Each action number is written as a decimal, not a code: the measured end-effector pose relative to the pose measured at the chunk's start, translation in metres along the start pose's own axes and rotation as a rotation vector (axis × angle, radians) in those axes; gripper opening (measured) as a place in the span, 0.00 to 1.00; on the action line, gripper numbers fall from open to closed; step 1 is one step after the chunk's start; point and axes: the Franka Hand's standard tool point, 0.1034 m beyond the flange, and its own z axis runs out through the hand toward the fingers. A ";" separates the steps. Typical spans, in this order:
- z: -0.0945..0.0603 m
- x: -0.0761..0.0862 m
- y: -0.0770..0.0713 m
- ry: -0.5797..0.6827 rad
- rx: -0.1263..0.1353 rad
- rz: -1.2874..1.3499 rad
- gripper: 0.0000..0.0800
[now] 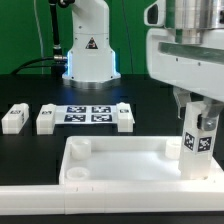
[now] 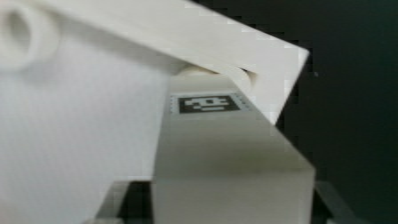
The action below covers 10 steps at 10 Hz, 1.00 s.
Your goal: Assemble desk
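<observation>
Clenches gripper (image 1: pixel 196 106) fingers on a white plastic square-post leg (image 1: pixel 198 142) with black-white tags. Holds it upright at the exterior view's right corner of the white rimmed plastic tray-like desk top (image 1: pixel 110 161).

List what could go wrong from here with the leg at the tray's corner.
1. The leg in the tool seems slightly tilted at a corner of the desk top. Pushed down like that, it could jam instead of seating.
2. Neither view shows the leg's end clearly, so misalignment could go unnoticed.
</observation>
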 end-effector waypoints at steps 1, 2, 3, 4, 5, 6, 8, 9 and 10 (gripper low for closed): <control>-0.001 0.003 0.005 -0.025 0.043 0.133 0.37; -0.001 0.003 0.006 -0.032 0.046 0.196 0.37; -0.001 0.003 0.007 -0.038 0.045 0.261 0.37; -0.001 0.002 0.007 -0.043 0.044 0.326 0.37; -0.001 0.001 0.007 -0.045 0.044 0.346 0.37; -0.001 0.001 0.007 -0.045 0.044 0.329 0.48; -0.001 0.000 0.008 -0.032 0.028 0.121 0.65; -0.003 -0.001 0.004 -0.023 0.031 -0.044 0.78; -0.002 -0.007 0.005 -0.023 0.029 -0.155 0.80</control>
